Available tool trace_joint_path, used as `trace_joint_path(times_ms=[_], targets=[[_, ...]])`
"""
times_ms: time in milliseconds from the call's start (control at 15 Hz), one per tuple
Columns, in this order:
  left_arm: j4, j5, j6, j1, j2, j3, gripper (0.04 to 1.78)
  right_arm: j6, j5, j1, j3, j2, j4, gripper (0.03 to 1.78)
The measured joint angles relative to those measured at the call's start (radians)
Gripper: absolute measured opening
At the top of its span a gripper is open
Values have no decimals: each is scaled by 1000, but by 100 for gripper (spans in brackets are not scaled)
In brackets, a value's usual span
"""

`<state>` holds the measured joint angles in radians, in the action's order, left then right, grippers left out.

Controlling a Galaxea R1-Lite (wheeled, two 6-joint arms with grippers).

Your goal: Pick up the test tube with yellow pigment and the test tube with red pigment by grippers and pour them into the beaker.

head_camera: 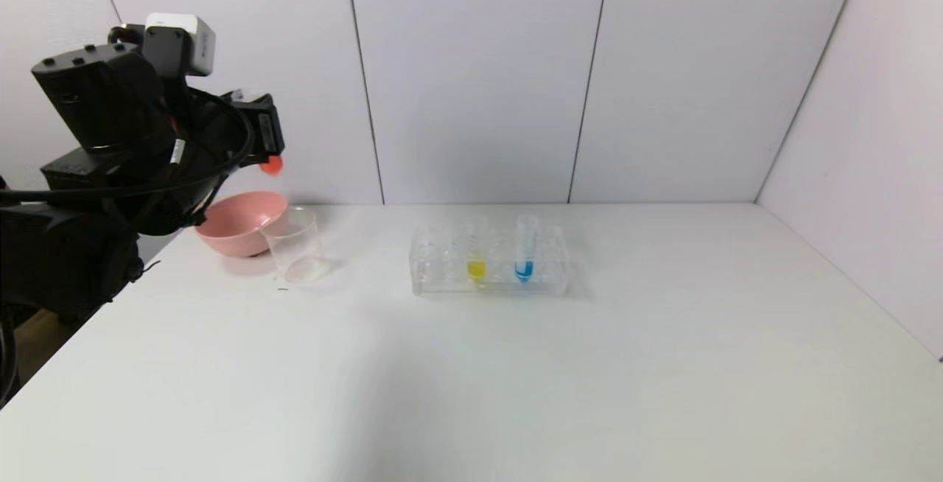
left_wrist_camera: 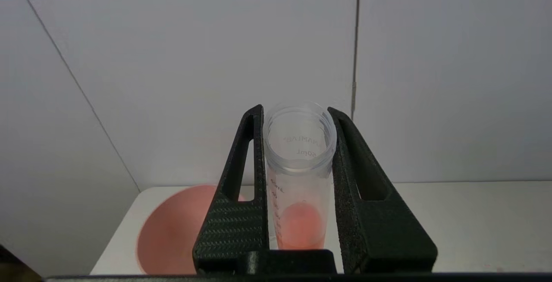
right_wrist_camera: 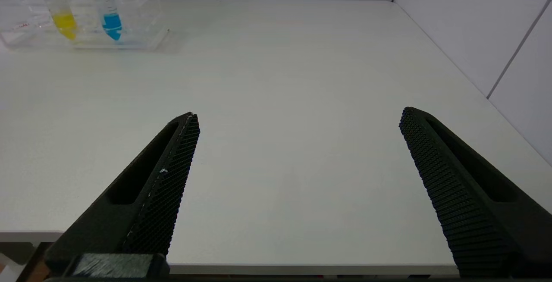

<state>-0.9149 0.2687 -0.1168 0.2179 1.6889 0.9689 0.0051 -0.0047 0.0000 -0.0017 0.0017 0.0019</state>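
The left gripper [left_wrist_camera: 297, 114] sits nearest the lens in the left wrist view, its two black fingers [left_wrist_camera: 241, 213] clenched on the test tube with red pigment [left_wrist_camera: 299, 178]. The tube stands between the jaws with its open mouth toward the camera and red-orange liquid pooled at its rounded bottom. In the head view this gripper [head_camera: 269, 139] is raised above the far left corner of the table [head_camera: 516, 379], and the tube's red tip [head_camera: 272, 165] shows just below it.

Under the gripper, at that far left corner, a pink bowl [head_camera: 239, 222] rests on the table. The beaker [head_camera: 295, 245] stands upright just beside the bowl, on the side toward the table's middle, and looks empty.

Near the middle of the far edge is a clear tube rack [head_camera: 490, 261]. The test tube with yellow pigment [head_camera: 477, 253] stands upright in it, and a test tube with blue liquid [head_camera: 524, 250] stands next to it, on the right.

The right gripper [right_wrist_camera: 297, 118] hovers over the near right edge of the table, jaws spread wide and holding nothing.
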Motion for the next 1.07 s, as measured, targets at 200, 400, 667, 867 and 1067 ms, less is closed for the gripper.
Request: trace_joint_path(times_ms=[200,400,667,867,1067], targets=[[1,-89,18,-116,0,-11,45,0,0,0,0,0,0,170],[1,-181,51,-218,10,-20,45,0,0,0,0,0,0,170],[-6,-273,62,-324,36,-38,45,0,0,0,0,0,0,170],[-17,-317,63,-352,63,-59,45,0,0,0,0,0,0,170],[-61,-323,69,-365,101,-71,45,0,0,0,0,0,0,170]])
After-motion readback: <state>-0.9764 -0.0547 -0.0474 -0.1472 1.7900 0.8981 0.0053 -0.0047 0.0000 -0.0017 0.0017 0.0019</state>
